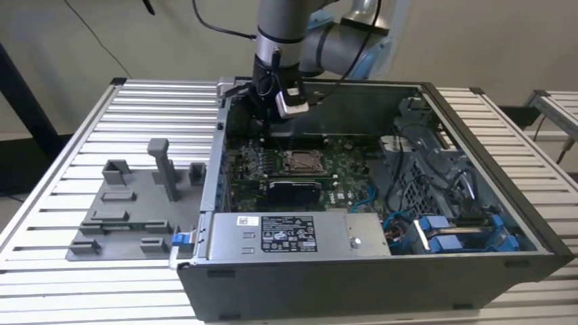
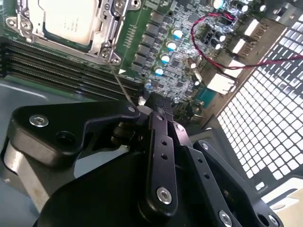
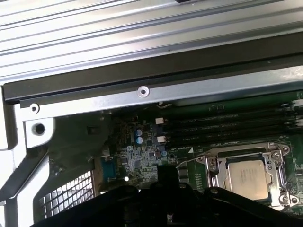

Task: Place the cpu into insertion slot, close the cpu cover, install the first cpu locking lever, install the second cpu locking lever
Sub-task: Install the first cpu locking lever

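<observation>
The cpu (image 2: pixel 66 21) (image 3: pixel 246 178) lies flat in the insertion slot (image 1: pixel 301 161) on the green board. The silver cpu cover (image 2: pixel 102 28) (image 3: pixel 215 172) is down around it, with the chip's metal top showing through the window. A thin wire locking lever (image 2: pixel 120 80) (image 3: pixel 187 161) stands out from the socket's corner and runs to my fingertips. My black gripper (image 2: pixel 158 105) (image 1: pixel 264 135) is shut, beside the socket over the board's back corner. I cannot tell whether the lever's end is pinched or only touching.
The board sits in an open computer case (image 1: pixel 505 223). A grey power supply box with a white label (image 1: pixel 280 233) and a black block (image 1: pixel 289 191) lie in front of the socket. Memory slots (image 2: pixel 57 71), a red and black wire (image 2: pixel 213 52) and the perforated wall (image 2: pixel 265 109) surround me. A grey fixture (image 1: pixel 135 203) lies outside.
</observation>
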